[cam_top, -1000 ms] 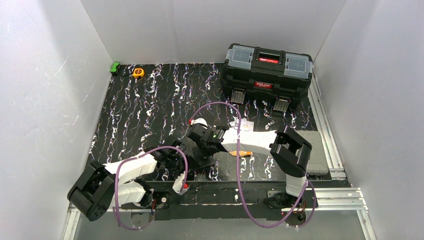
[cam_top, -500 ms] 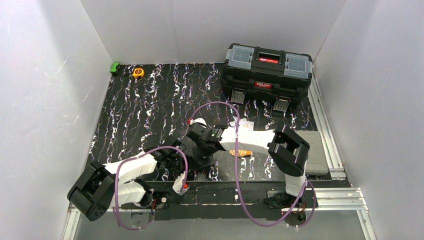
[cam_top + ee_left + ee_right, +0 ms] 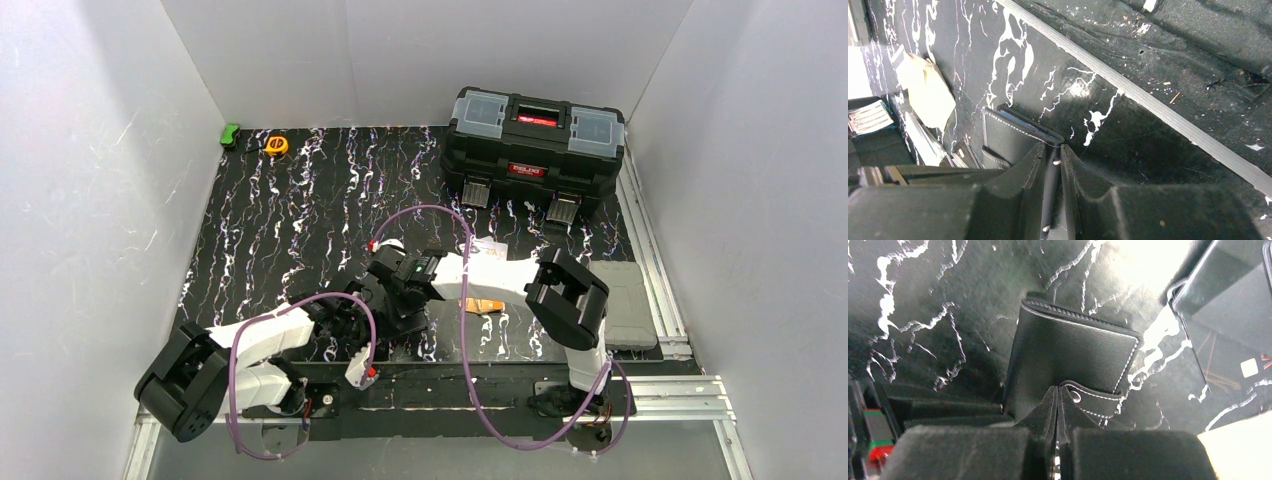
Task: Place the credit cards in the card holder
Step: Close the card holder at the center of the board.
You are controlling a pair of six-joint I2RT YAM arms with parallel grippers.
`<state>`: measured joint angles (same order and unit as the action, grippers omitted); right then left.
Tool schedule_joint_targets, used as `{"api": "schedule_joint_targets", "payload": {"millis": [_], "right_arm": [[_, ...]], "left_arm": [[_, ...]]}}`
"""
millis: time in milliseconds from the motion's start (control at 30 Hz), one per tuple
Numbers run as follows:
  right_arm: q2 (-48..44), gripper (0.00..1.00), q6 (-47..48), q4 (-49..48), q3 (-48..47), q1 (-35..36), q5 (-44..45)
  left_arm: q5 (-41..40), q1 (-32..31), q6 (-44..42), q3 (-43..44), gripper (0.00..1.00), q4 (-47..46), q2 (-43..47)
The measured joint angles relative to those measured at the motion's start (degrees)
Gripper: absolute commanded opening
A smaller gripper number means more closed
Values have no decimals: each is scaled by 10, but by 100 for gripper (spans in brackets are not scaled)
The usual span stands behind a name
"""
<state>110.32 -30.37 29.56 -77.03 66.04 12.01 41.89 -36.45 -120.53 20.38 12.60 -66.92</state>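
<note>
The black card holder (image 3: 1073, 352) lies folded on the marbled mat between the two grippers. My right gripper (image 3: 1058, 388) is shut on its clasp tab (image 3: 1094, 398) beside the snap stud. My left gripper (image 3: 1052, 146) is shut on a black edge strip of the card holder (image 3: 1010, 132). In the top view both grippers, left (image 3: 370, 302) and right (image 3: 397, 288), meet over the holder and hide it. An orange card (image 3: 484, 305) and a white printed card (image 3: 490, 250) lie by the right forearm. A pale card (image 3: 930, 92) and silver cards (image 3: 923, 142) show in the left wrist view.
A large black toolbox (image 3: 535, 145) stands at the back right. A yellow tape measure (image 3: 277, 145) and a green object (image 3: 231, 133) sit at the back left corner. A grey pad (image 3: 625, 300) lies at the right edge. White walls enclose the mat.
The right arm's elbow and forearm have shifted a little to the left, and its gripper has moved slightly left over the holder. The left arm has stayed in place.
</note>
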Motion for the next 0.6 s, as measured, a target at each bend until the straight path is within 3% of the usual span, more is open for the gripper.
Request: {"api": "schedule_joint_targets", "payload": {"millis": [300, 467, 600], "right_arm": [[15, 1, 5, 1, -13, -4, -17], [3, 26, 4, -8, -5, -5, -20], [-12, 37, 4, -34, 15, -12, -44]], "left_arm": [[-3, -1, 0, 2, 17, 5, 0], [-6, -2, 0, 2, 19, 9, 4], [-18, -3, 0, 10, 21, 28, 12]]}}
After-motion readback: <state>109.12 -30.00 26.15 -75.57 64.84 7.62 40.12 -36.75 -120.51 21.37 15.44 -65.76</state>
